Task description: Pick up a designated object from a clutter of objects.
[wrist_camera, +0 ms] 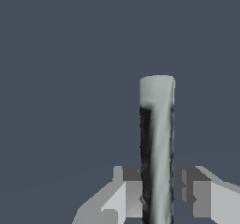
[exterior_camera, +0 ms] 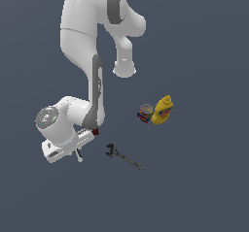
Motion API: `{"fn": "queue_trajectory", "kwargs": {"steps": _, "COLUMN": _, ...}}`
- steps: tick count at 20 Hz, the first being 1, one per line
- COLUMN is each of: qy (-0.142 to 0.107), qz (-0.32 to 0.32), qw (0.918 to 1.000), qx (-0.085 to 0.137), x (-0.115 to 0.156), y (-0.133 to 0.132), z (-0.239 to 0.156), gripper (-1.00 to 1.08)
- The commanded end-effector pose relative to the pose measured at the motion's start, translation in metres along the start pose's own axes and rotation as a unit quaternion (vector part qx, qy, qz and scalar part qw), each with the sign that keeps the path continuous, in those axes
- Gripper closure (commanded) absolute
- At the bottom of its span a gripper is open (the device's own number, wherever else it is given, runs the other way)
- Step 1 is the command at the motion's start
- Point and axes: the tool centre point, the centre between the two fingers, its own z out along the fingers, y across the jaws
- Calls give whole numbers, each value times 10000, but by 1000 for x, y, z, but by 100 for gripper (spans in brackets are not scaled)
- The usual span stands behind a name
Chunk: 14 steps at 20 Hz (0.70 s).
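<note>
A: Claw state?
B: The gripper (wrist_camera: 157, 195) is open around the pen (wrist_camera: 157, 143); one finger (wrist_camera: 129, 195) sits on each side of the whitish-grey barrel, a dark streak running along it.
A: Where is the pen in the exterior view?
B: Under the hand at the exterior view's lower left, at the gripper (exterior_camera: 78, 155); too small there to tell detail.
A: Rest of the clutter?
B: Wrench (exterior_camera: 124, 157) near the gripper. Can (exterior_camera: 145, 113) touching the mustard bottle (exterior_camera: 163, 110), well apart.

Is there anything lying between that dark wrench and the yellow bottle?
No. In the exterior view the floor between the wrench and the mustard bottle is bare; the small can sits beside the bottle.
</note>
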Motion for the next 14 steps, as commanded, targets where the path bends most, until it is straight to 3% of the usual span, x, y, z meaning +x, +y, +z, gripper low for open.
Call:
{"fn": "queue_trajectory", "kwargs": {"steps": 1, "qy": 4, "qz": -2, "qw": 10000, "qx": -3, "x": 0, "y": 0, "z": 0, "gripper": 108}}
{"fn": "queue_trajectory", "kwargs": {"steps": 14, "qy": 4, "qz": -2, "qw": 10000, "qx": -3, "x": 0, "y": -2, "z": -9, "gripper": 108}}
